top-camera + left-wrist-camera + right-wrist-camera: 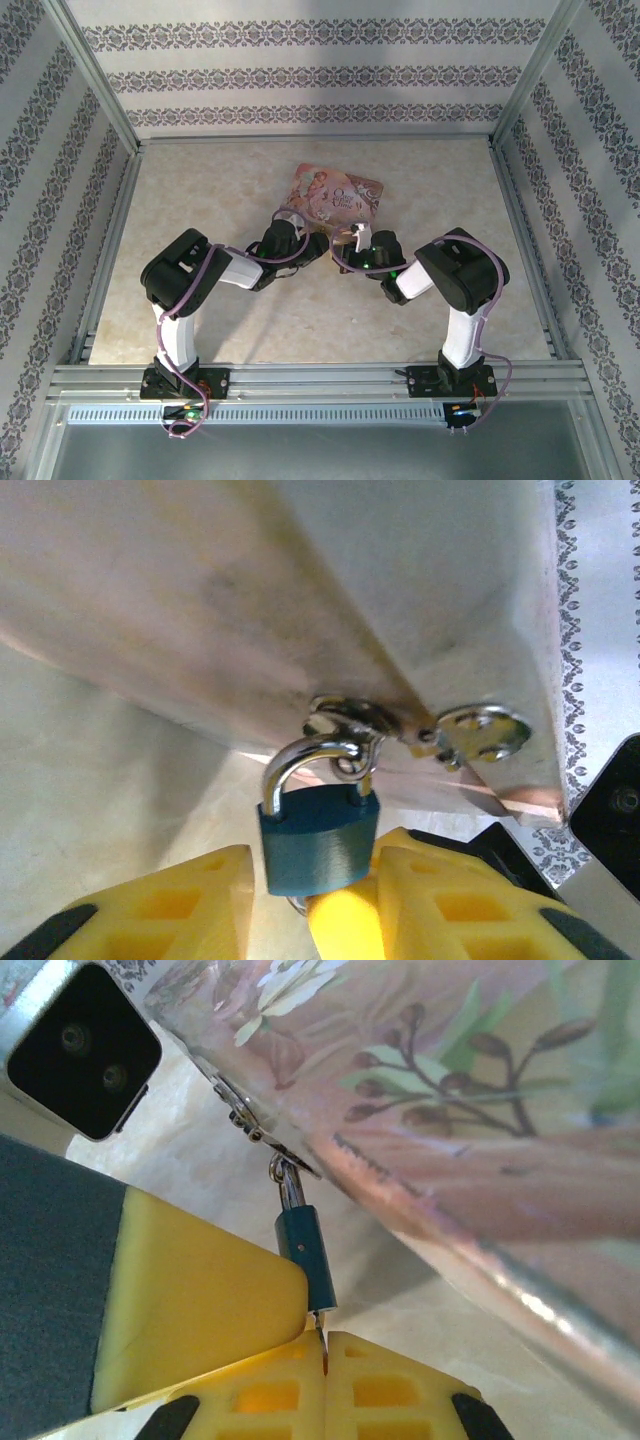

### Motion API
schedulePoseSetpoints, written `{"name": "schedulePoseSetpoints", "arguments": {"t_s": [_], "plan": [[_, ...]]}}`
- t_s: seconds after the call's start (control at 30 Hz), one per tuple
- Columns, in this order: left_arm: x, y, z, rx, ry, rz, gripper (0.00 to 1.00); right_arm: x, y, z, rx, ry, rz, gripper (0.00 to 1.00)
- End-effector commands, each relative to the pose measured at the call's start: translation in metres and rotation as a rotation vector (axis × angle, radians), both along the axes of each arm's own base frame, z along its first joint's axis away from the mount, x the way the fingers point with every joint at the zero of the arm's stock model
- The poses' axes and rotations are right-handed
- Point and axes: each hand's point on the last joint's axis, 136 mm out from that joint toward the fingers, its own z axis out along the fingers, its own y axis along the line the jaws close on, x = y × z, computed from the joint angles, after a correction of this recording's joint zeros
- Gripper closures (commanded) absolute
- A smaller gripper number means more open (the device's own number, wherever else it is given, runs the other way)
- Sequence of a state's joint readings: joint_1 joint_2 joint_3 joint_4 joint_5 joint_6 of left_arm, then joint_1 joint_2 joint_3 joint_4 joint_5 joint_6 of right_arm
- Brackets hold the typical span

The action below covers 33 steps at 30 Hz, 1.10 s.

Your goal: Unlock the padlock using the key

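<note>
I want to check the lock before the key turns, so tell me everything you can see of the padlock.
The padlock is small, with a dark blue-teal body and a silvery shackle, apparently shut, hooked through the box's hasp ring. It sits between the left end effector's yellow fingers; a thin key enters its underside.

walls: striped damask wallpaper | tabletop: beige marbled, evenly lit | frame rails: bare aluminium

The padlock is teal-blue with a silvery shackle. The pink box shows flowers and brown leafy sprigs. Left gripper fingers are yellow. Beige marbled table; white walls with dark damask stripes.
</note>
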<state>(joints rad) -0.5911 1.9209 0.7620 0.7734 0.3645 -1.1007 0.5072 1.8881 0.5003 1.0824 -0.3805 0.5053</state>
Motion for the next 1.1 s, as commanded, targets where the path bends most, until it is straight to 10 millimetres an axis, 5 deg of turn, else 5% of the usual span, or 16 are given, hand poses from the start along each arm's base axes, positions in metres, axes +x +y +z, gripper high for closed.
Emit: {"name": "schedulePoseSetpoints", "arguments": {"t_s": [0.0, 0.27, 0.63, 1.07], "plan": [[-0.012, -0.006, 0.020, -0.023, -0.068, -0.061, 0.55, -0.001, 0.000, -0.001, 0.029, 0.008, -0.031, 1.00], [-0.014, 0.048, 0.042, 0.063, -0.111, 0.043, 0.41, -0.008, -0.002, 0.000, 0.059, 0.055, -0.052, 1.00], [-0.019, 0.119, 0.069, 0.044, -0.159, 0.170, 0.39, -0.020, -0.001, 0.014, 0.126, 0.107, -0.083, 1.00], [-0.031, 0.133, 0.067, 0.004, -0.145, 0.175, 0.36, -0.034, 0.003, 0.021, 0.206, 0.216, -0.116, 1.00]]}}
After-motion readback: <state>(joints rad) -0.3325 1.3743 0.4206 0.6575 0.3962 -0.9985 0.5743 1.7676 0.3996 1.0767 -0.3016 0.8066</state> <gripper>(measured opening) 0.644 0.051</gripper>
